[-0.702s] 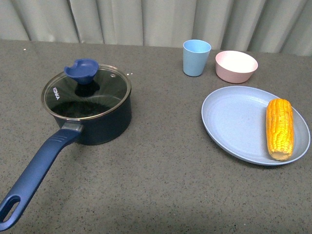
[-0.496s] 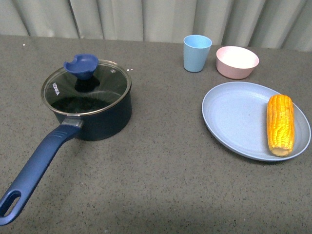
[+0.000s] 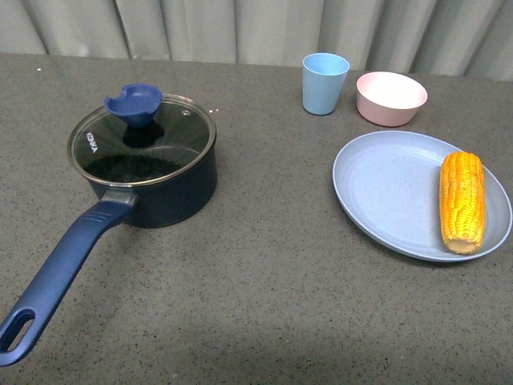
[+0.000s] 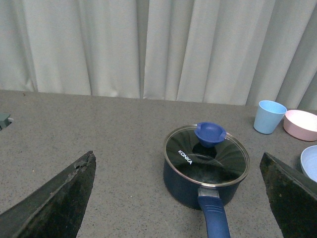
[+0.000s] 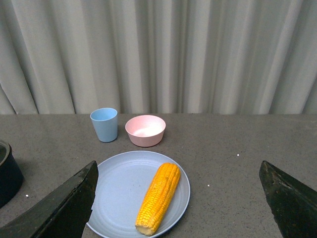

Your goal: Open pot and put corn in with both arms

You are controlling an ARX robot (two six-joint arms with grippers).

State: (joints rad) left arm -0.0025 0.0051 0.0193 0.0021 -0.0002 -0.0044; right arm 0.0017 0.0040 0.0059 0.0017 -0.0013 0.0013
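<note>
Both claws are spread wide: left gripper [image 4: 177, 154] faces the lidded pot [image 4: 181, 188] at left; right gripper [image 5: 178, 163] faces the corn [image 5: 158, 198], lying near-to-far on the plate [image 5: 116, 193].

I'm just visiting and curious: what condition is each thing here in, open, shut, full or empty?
pot: shut, glass lid on.
corn: lying on the blue plate.
blue cup: upright.
pink bowl: upright, empty.
left gripper: open, empty.
right gripper: open, empty.
</note>
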